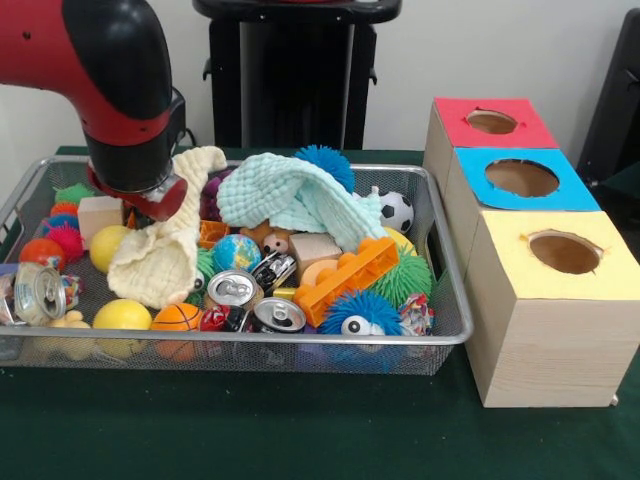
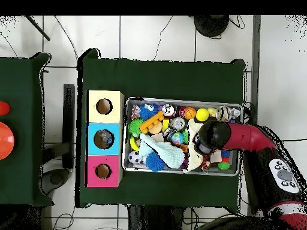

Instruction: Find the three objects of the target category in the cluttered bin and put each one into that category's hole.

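Note:
A wire mesh bin (image 1: 452,336) (image 2: 180,100) is heaped with toys, cans, balls and cloths. My gripper (image 1: 152,203) (image 2: 207,141) is down in the bin's left part in the front view, mostly hidden under the red and black wrist. It is shut on a cream cloth (image 1: 155,265) (image 2: 193,144), which rises beside the wrist and hangs to the heap. A mint-green cloth (image 1: 290,195) (image 2: 171,154) lies bunched at the bin's middle. Beside the bin stand three wooden boxes with holes: red-topped (image 1: 490,122), blue-topped (image 1: 520,178), yellow-topped (image 1: 562,250).
Drink cans (image 1: 38,292) (image 1: 232,288) (image 1: 278,314) lie near the bin's front. A yellow ball (image 1: 122,315), a small basketball (image 1: 178,318), an orange toy brick (image 1: 345,280), a blue spiky ball (image 1: 360,312) and a soccer ball (image 1: 397,210) crowd around. Green cloth covers the table.

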Robot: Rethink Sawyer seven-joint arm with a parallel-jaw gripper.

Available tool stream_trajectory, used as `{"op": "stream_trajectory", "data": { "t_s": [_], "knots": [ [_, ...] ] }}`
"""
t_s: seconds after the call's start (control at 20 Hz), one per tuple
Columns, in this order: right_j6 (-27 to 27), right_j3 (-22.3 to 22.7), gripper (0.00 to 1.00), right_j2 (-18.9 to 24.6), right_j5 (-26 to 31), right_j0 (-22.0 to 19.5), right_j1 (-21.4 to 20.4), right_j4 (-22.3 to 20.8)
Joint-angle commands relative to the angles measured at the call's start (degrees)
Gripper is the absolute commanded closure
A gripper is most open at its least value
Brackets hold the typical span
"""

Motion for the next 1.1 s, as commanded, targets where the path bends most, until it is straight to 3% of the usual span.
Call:
{"op": "stream_trajectory", "data": {
  "t_s": [0.05, 0.6, 1.1],
  "knots": [
    [-20.0, -2.6, 1.00, 4.5, 3.3, -1.4, 1.6, -4.1],
    [-22.3, -2.9, 1.00, 3.2, 4.0, -2.4, -0.1, -5.1],
    [-22.7, 1.6, 1.00, 3.2, 5.0, -2.8, -4.3, -3.6]
  ]
}}
